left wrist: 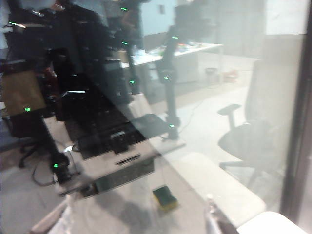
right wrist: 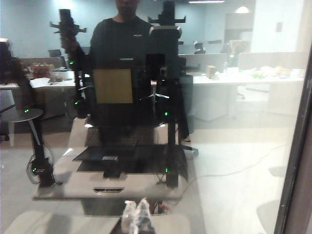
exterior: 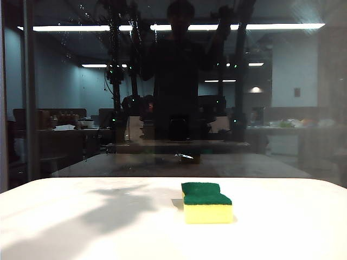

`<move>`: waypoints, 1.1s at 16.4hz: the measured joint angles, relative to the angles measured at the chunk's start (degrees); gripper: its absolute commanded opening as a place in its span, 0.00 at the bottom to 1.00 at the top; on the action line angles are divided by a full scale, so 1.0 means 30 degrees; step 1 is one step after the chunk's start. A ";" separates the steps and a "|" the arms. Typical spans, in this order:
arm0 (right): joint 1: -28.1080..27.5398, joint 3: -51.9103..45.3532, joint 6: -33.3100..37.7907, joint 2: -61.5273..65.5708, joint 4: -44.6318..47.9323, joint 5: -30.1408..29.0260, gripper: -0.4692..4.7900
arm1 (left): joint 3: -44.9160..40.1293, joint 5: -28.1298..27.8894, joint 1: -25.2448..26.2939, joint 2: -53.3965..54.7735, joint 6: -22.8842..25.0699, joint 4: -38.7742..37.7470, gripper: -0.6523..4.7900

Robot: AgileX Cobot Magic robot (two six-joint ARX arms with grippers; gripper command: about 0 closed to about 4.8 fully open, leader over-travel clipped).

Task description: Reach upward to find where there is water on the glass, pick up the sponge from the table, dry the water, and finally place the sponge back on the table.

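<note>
White table (exterior: 81,227) under the dark glass (exterior: 65,108); sponge (exterior: 206,202) lying free. My left gripper (left wrist: 136,226) gapes empty, right gripper (right wrist: 137,217) pinched shut. Risk: glare hides faint water (exterior: 81,16), so I'd misjudge.

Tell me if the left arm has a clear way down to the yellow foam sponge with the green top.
Probably yes. The sponge lies alone on the white table, nothing around it. The left gripper, fingers spread, faces the glass pane; the right gripper, fingers together, does too.
</note>
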 measured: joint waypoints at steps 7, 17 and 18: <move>0.0029 0.0000 -0.0007 -0.0036 -0.0153 -0.0015 0.07 | -0.4947 -0.2222 -0.2113 -0.4371 0.0780 -0.1887 0.76; 0.0029 0.0000 -0.0007 -0.0146 -0.0780 -0.0007 0.07 | -1.7945 0.1727 -0.2113 -0.6455 -0.3716 0.1785 0.75; 0.0029 0.0000 -0.0007 -0.0146 -0.0772 -0.0015 0.07 | -1.9613 0.2448 -0.2113 -0.6266 -0.4335 0.3177 0.75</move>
